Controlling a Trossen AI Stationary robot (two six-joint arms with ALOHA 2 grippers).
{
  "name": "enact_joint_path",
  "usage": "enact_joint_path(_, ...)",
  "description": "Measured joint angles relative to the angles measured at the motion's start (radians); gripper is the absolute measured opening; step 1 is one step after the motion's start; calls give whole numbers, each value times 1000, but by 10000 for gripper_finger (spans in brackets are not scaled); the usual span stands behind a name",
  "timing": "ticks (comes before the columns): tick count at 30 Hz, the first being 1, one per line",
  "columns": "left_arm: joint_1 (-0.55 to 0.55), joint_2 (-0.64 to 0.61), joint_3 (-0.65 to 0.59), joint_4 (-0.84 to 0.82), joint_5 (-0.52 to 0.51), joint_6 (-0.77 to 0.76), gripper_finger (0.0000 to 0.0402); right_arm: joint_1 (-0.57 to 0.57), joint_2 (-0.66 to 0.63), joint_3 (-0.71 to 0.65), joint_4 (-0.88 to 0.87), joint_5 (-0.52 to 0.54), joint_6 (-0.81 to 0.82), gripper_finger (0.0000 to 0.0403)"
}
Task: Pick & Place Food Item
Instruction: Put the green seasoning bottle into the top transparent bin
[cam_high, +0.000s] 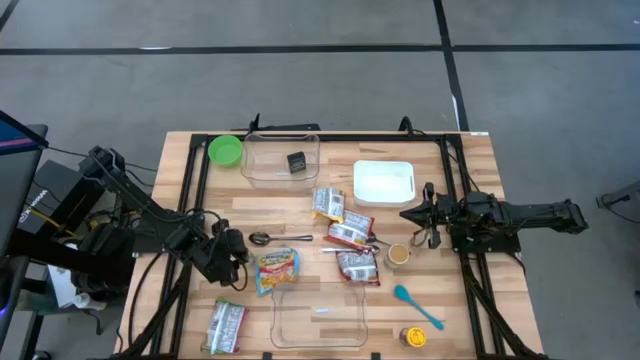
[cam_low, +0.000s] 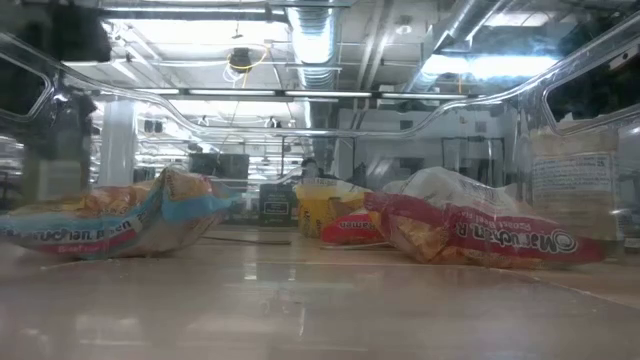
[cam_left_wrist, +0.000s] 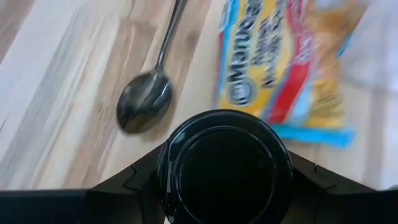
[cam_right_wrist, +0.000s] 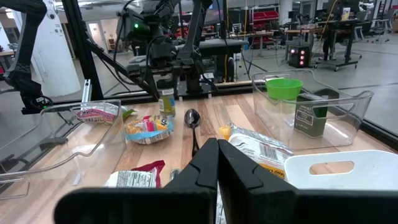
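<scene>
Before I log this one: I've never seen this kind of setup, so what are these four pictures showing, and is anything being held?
Two robot arms work at a wooden table. One picture looks straight down, one sits at table height, and one rides on each wrist. The left gripper hovers beside a yellow noodle packet and a metal spoon; it holds a small jar with a black top. The right gripper waits with jaws shut and empty, near a white tray. Also there: more red noodle packets, two clear bins, a green bowl and a blue spoon.
</scene>
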Motion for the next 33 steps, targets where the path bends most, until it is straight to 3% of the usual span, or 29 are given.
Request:
enact_joint_path(17,137,0,102,11,0,186,203,0,0,0,0,0,0,0)
enact_joint_path(27,243,0,103,174,-1,358,205,0,0,0,0,0,0,0)
enact_joint_path(33,283,0,103,214,-1,373,212,0,0,0,0,0,0,0)
